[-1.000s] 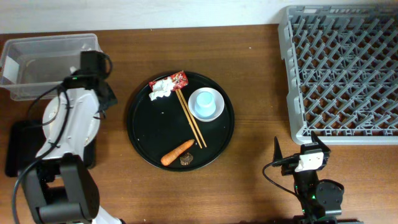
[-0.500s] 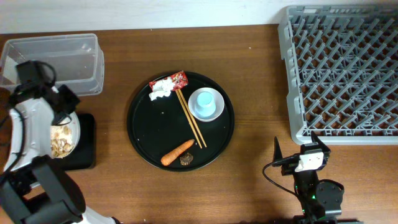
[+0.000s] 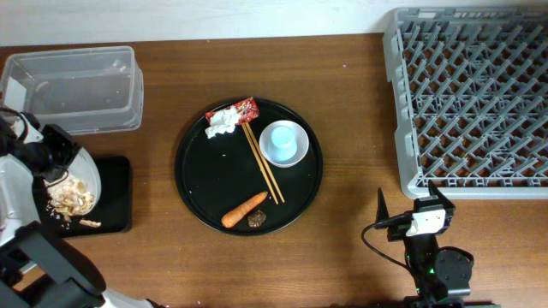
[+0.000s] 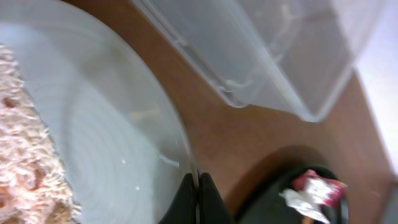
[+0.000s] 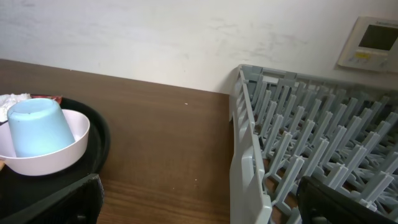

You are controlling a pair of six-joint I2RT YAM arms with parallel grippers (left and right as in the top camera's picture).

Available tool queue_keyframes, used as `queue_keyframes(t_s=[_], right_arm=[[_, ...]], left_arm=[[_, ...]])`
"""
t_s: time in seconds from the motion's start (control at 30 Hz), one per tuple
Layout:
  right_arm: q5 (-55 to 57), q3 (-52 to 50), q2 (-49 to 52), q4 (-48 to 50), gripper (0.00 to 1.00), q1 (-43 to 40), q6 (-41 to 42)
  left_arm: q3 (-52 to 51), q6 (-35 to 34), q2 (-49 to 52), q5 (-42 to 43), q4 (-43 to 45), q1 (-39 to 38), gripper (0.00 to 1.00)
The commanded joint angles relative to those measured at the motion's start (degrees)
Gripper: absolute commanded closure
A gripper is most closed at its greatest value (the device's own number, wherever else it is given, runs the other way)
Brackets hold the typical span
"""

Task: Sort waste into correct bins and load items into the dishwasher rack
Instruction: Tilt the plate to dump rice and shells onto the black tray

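You are looking at an indoor test bench staged as a kitchen clearing station; whether it sits in a lab or a home you cannot tell; a round black tray (image 3: 199, 184) lies on a brown wooden table (image 3: 360, 103); right of the tray stands a grey dishwasher rack (image 3: 471, 94); left of the tray, a clear plastic box (image 3: 73, 85); front-right of the tray, a cabled robot arm (image 3: 432, 257); beyond the tray, a plain white wall (image 5: 155, 37) carrying a small control panel (image 5: 375, 42), off to the tray's right.
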Motion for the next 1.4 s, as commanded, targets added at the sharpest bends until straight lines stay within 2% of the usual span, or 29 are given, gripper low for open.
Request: queue_keyframes(t_s=[0.0,0.33,0.6,0.77,0.9,1.03,1.13,1.27,1.33,1.37], right_arm=[[0.5,-0.28,-0.35,-0.39,0.02,-0.2,0.22],[0.5,-0.28,-0.35,-0.39,0.02,-0.2,0.22],[0.5,-0.28,-0.35,-0.39,0.02,-0.2,0.22],[0.5,-0.28,-0.35,-0.39,0.02,-0.2,0.22],[0.5,-0.28,-0.35,-0.39,0.02,-0.2,0.22],[0.5,-0.28,-0.35,-0.39,0.02,-0.2,0.22],[0.5,-0.28,-0.35,-0.39,0.02,-0.2,0.22],[0.5,-0.28,-0.35,-0.39,0.02,-0.2,0.22],[0.5,-0.28,-0.35,-0.39,0.02,-0.2,0.22],[0.5,-0.28,-0.35,-0.39,0.02,-0.2,0.22]], left_arm=[[1.09,1.38,-1.53,12.66,1.27,1.4,1.0],[1.09,1.36,-1.53,22.16,-0.63,6.01,1.0],[1.09,1.4,-1.53,25.81,-3.69,9.97,1.0],[1.09,1.36,-1.53,37.09,-1.79,12.52,1.0],[1.09,1.36,-1.53,39.17,-2.69,14.91,1.0],[1.09,1.36,-1.53,44.83,-3.1,16.76,1.0],[1.07,1.38,-1.53,44.87,-3.23,18.64,1.0],[1.07,2.73,-1.53,51.1,-6.6,20.76,1.0],[1.07,2.89,-1.53,45.46,-4.63,21.99,1.0],[1.03,2.86,-1.53,44.22,-6.69,22.58,1.0]])
